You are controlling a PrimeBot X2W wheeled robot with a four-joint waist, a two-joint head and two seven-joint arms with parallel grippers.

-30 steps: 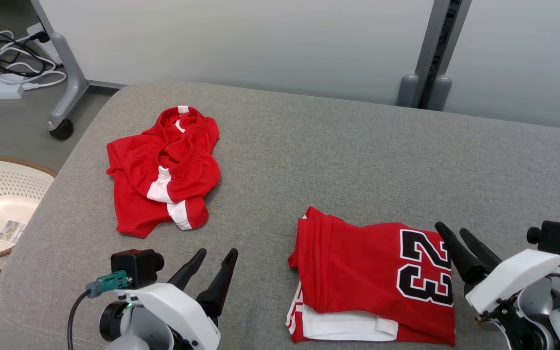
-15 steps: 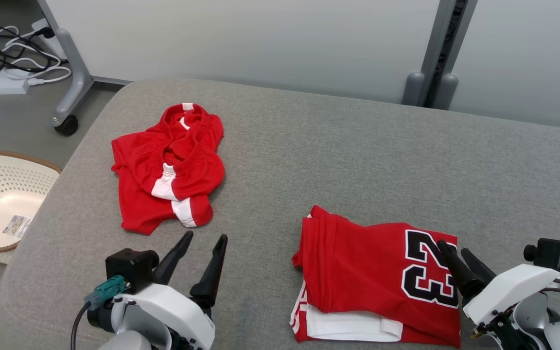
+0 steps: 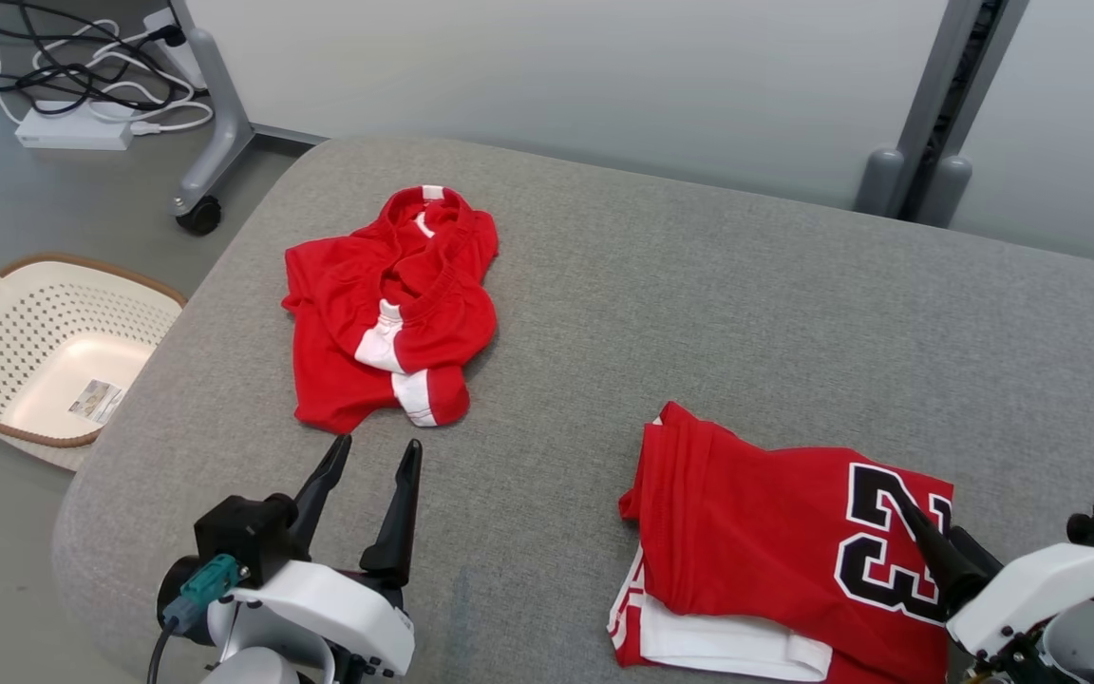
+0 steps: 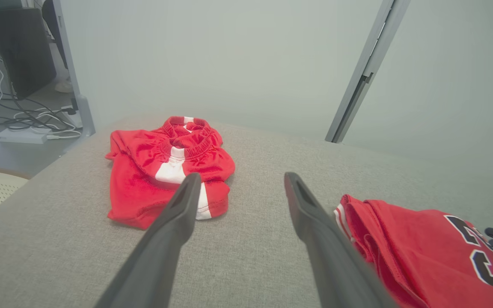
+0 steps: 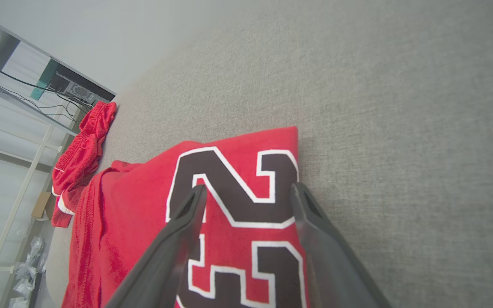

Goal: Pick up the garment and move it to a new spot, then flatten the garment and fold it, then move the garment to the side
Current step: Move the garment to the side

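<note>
The crumpled red shorts (image 3: 386,313) lie just ahead of the left gripper (image 3: 377,443), whose jaws are released and empty. I think it should go in low and pinch the near hem, not the whole pile. The right gripper (image 5: 248,187), jaws also released, is over the folded jersey (image 3: 756,532) and is about to close on it.

The left gripper (image 3: 376,446) and right gripper (image 3: 924,518) bore two long, tapering dark fingers on glossy white shells. A black camera block (image 3: 241,541) sat at the left shell's ten o'clock, with teal plug (image 3: 210,577) and black cable (image 3: 156,651).
</note>
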